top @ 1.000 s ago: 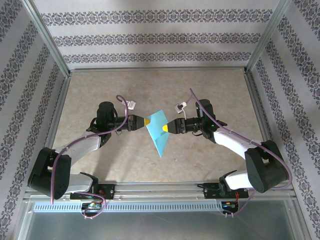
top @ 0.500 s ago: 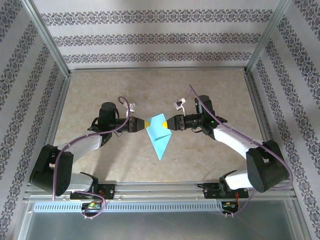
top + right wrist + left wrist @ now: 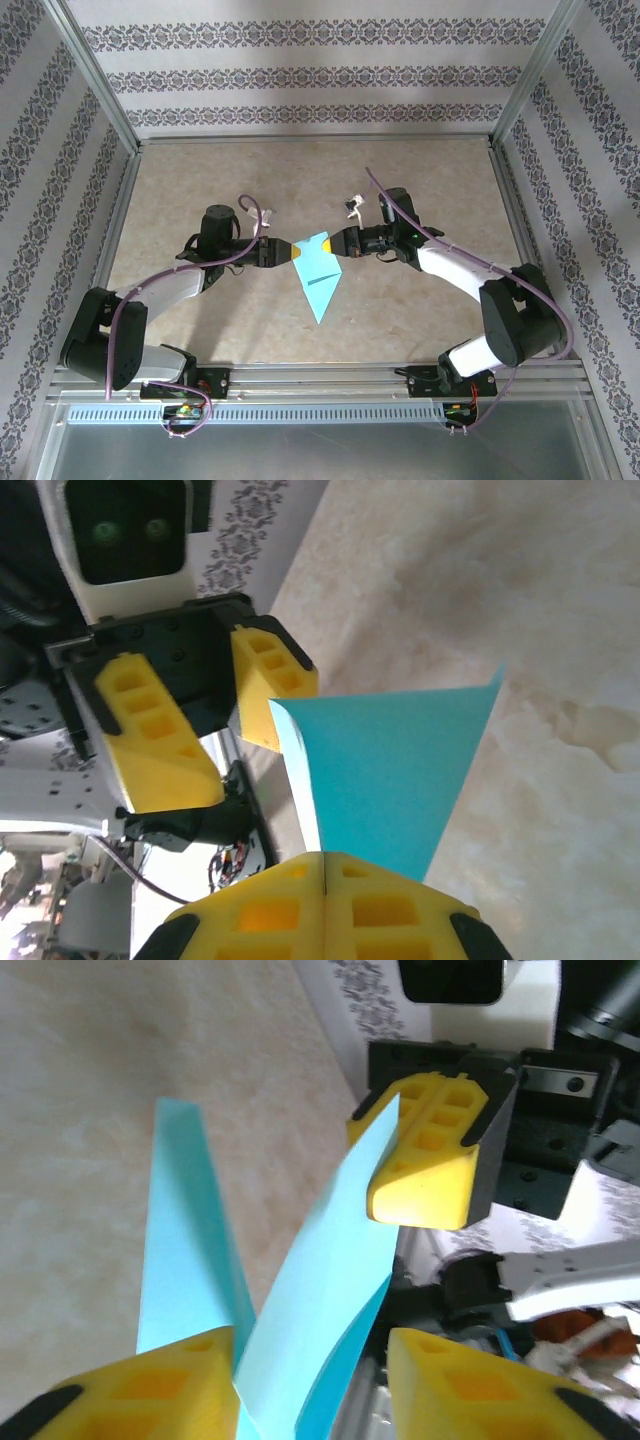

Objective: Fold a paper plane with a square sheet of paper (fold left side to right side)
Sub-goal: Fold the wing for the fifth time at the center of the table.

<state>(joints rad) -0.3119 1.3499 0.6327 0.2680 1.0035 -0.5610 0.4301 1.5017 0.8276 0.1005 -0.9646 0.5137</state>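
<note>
Centre frame: lengthwise fold in hand. Right hand (image 3: 335,245) pinched shut on plane's (image 3: 320,280) raised flap. Left hand (image 3: 289,253) open, flap brushing one finger. Next, probably: lay flap across, press crease.

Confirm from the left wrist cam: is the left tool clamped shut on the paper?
No, the fingers of the left tool stand apart, with an open gap between the paper and one finger.

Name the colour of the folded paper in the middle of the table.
Plain cyan, with no print or pattern. The paper plane shows it best in the right wrist view.
</note>
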